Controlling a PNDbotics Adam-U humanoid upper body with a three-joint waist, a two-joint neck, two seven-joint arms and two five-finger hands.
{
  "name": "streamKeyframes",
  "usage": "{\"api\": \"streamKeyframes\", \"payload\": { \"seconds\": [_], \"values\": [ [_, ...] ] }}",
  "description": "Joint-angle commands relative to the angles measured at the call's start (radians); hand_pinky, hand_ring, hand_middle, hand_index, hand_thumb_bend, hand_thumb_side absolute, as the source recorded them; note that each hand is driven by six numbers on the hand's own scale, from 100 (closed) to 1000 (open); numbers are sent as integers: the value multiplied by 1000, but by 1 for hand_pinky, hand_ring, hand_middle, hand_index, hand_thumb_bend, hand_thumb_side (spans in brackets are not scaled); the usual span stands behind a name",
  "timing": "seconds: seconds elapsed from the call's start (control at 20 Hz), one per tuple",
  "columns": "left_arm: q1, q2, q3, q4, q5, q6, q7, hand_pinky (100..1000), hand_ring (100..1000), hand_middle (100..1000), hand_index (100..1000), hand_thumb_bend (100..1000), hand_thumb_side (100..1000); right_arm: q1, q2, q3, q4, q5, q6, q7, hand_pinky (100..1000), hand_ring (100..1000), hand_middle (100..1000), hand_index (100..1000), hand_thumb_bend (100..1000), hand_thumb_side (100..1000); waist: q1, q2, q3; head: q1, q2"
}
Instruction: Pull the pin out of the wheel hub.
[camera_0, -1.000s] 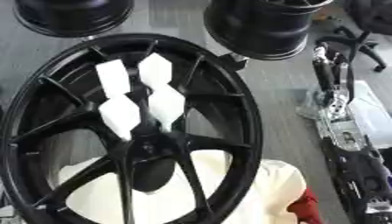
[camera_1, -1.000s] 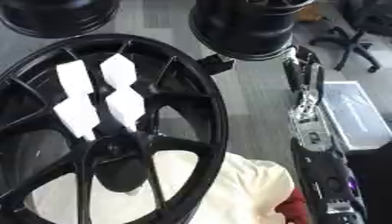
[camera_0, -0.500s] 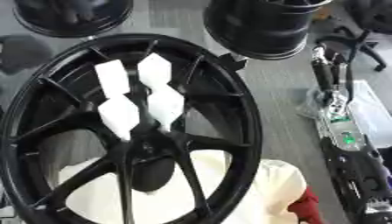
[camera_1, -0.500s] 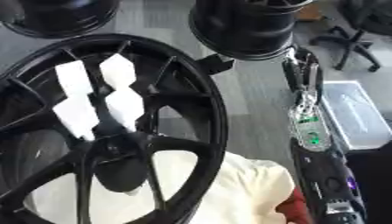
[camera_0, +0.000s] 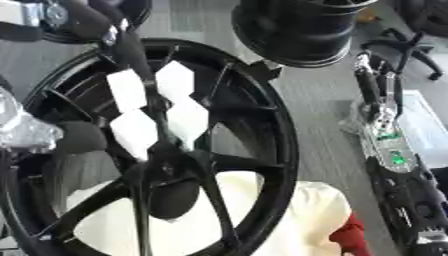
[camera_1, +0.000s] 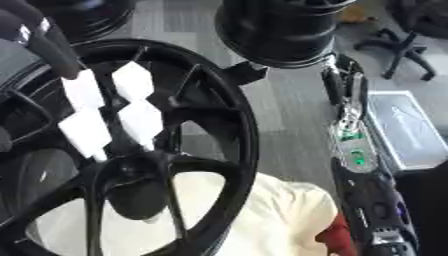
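Note:
A big black wheel hub (camera_0: 262, 125) lies flat and fills the left of both views, its spokes meeting at a dark centre (camera_0: 171, 192). Several white blocks (camera_0: 188, 117) sit between the upper spokes. I cannot make out a separate pin. My left hand (camera_1: 48, 42) comes in from the upper left, dark and blurred, its tip at the upper-left white block (camera_1: 83, 87). My right hand (camera_1: 337, 82) lies beside the hub on the right with fingers straight and nothing in it. Its forearm (camera_1: 354, 155) shows a green light.
A second black rim (camera_0: 302, 30) stands at the top centre and another (camera_1: 87, 15) at the top left. A cream cloth (camera_0: 311, 210) and something red (camera_0: 350, 237) lie under the hub's near edge. An office chair (camera_0: 411, 47) and a clear box (camera_1: 407, 130) are at the right.
My left arm has come into view from the upper left and reached down onto the hub by the white blocks. The right arm and the hub have stayed put.

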Motion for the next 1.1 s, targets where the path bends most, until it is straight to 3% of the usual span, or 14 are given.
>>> {"api": "streamKeyframes", "payload": {
  "seconds": [0.05,0.6,1.1],
  "values": [
    [-28,-6,8,20,-66,13,1,781,749,754,836,394,639,-10,-34,1,-10,8,4,0,836,733,711,792,100,660,3,-23,-2,1,-6],
    [-38,-40,41,73,-112,84,1,795,757,761,838,387,629,-9,-33,1,-8,9,6,0,835,733,710,791,100,661,1,-23,-3,7,-2],
    [-48,-80,43,167,-177,122,1,822,770,769,835,459,639,-9,-32,3,-5,8,8,-1,834,732,710,791,100,662,1,-23,-6,16,-4]
  ]
}}
